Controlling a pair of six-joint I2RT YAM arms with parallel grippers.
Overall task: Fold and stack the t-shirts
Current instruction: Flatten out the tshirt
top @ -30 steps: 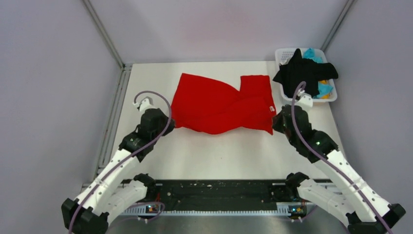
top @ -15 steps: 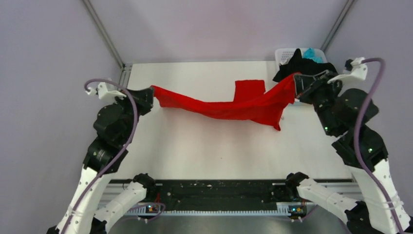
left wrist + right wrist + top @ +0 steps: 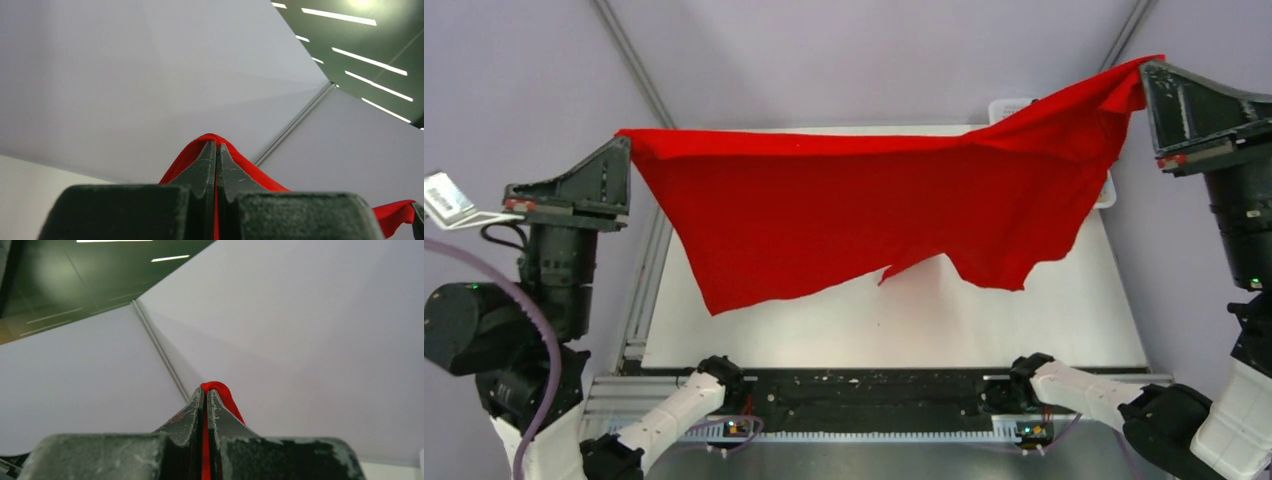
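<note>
The red t-shirt [image 3: 864, 215] hangs spread in the air between both arms, high above the table [image 3: 904, 320]. My left gripper [image 3: 624, 145] is shut on its left top corner; the red cloth [image 3: 240, 162] shows pinched between the jaws in the left wrist view. My right gripper [image 3: 1146, 70] is shut on its right top corner; the red cloth [image 3: 220, 390] also shows in the right wrist view. The shirt's lower edge hangs ragged, lowest at the left. The black, cyan and orange shirts are hidden behind the red one.
A white basket [image 3: 1006, 104] at the back right is mostly hidden behind the red cloth. Metal frame posts [image 3: 634, 70] rise at the back corners. Grey walls stand close on both sides. Both wrist cameras point up at walls and ceiling.
Both arms have risen steeply with the red shirt, from lying on the table to stretched and hanging in the air. The shirt now covers the basket and the black shirt.
</note>
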